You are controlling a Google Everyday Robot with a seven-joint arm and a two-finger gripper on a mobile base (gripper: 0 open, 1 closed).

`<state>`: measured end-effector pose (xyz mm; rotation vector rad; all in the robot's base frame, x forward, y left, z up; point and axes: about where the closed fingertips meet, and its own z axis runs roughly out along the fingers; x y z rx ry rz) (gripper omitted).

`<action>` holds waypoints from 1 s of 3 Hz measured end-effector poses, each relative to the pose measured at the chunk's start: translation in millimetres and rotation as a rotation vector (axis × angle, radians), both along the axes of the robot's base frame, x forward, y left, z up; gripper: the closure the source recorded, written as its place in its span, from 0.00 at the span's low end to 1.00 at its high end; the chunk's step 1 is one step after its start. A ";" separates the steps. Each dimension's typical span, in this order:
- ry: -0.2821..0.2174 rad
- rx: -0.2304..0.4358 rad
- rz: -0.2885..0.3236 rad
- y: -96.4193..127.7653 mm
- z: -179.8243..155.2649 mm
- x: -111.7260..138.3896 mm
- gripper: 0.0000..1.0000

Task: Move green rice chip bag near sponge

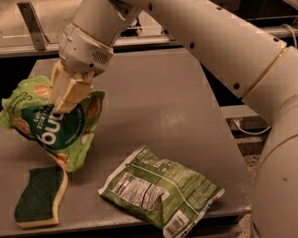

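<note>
Chip bag [59, 133] hangs from the gripper [67, 101], over the tabletop's [163, 100] left side.
The jaws are opening at its upper edge; its long axis tilts down-right, and the lower corner is just beside the sponge [38, 194], so I think only letting go remains.

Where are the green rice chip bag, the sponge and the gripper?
green rice chip bag [68, 128], camera view, dark circle on front.
sponge [38, 194], camera view, green scrub top.
gripper [68, 102], camera view, between fingertips opening at the bag's top.
</note>
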<state>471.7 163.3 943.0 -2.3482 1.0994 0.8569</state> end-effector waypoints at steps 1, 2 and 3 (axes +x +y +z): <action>-0.004 0.007 -0.004 3.6 0.3 1.0 0.35; -0.007 0.014 -0.007 7.1 0.6 1.6 0.12; -0.009 0.019 -0.009 9.9 0.8 2.1 0.00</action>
